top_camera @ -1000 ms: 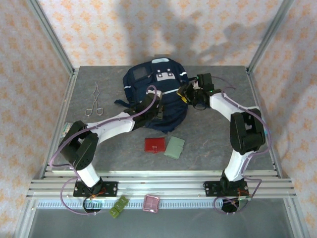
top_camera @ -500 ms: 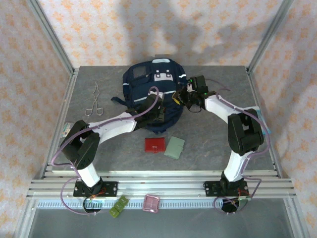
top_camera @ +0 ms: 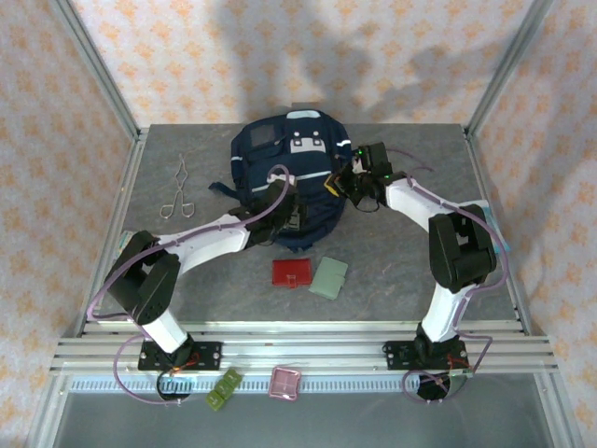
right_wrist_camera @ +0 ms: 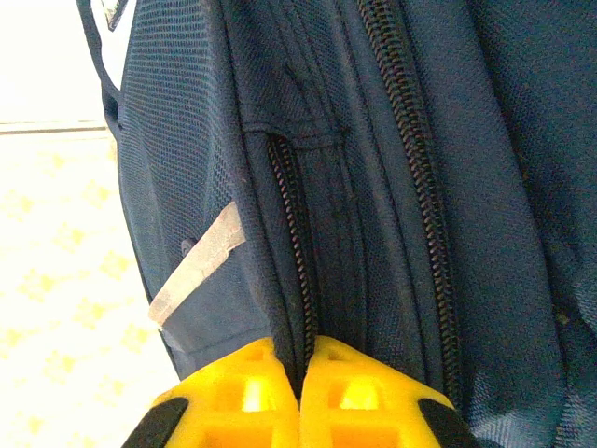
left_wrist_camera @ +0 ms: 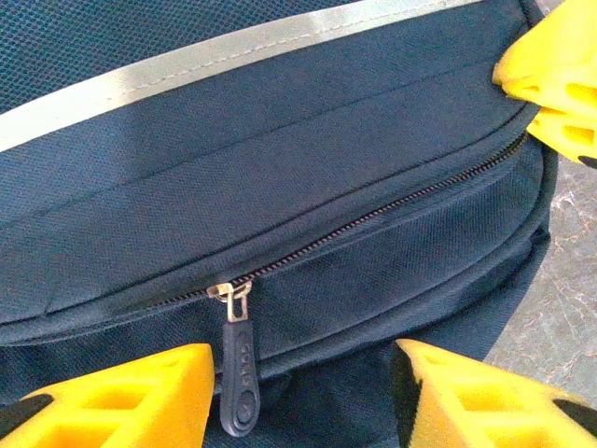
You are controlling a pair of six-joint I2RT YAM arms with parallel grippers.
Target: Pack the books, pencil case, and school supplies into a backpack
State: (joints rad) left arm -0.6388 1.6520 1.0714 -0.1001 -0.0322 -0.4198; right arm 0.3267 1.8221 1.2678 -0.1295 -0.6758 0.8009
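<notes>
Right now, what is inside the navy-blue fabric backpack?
Fabric of the backpack covers its inside; the zip teeth seen are closed. A red square case and a pale green rectangular case lie outside it.

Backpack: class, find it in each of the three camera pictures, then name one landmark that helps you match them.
Top external: backpack at the far middle of the table.
Left wrist: backpack across the frame, zip slanting, pull tab lower left.
Right wrist: backpack side, zips running top to bottom.
Landmark: the yellow right pincer, shut on the backpack's edge.
</notes>
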